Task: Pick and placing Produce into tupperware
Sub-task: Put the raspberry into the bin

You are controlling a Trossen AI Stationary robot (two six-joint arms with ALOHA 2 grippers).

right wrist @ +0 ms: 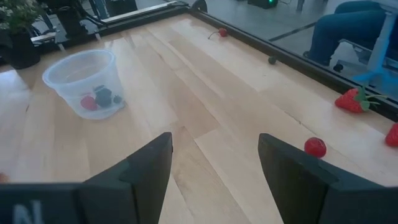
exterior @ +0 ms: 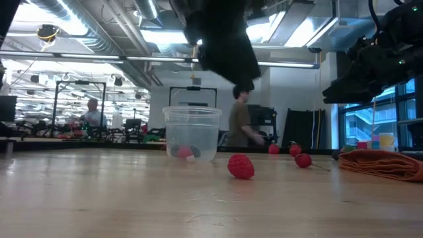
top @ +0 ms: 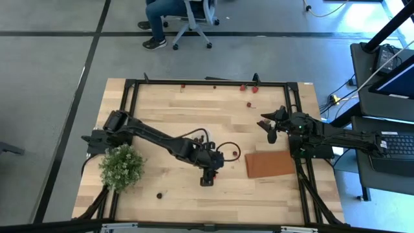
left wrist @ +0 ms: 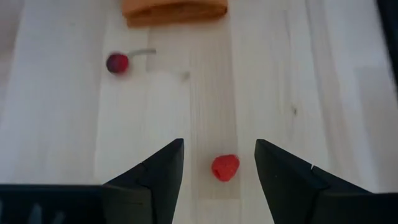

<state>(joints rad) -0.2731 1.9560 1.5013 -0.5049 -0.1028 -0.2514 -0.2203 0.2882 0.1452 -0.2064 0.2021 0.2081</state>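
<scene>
Left gripper [left wrist: 219, 171]: jaws released, well above a red raspberry [left wrist: 225, 167] mid-table. Right gripper [right wrist: 214, 168]: jaws released, far right. Tupperware [right wrist: 85, 82]: just left of the raspberry, holding several berries.

floor: grey [top: 52, 77] | office chair [top: 191, 19] | ceiling lights [exterior: 158, 36] | window [exterior: 370, 122] at room's side
</scene>
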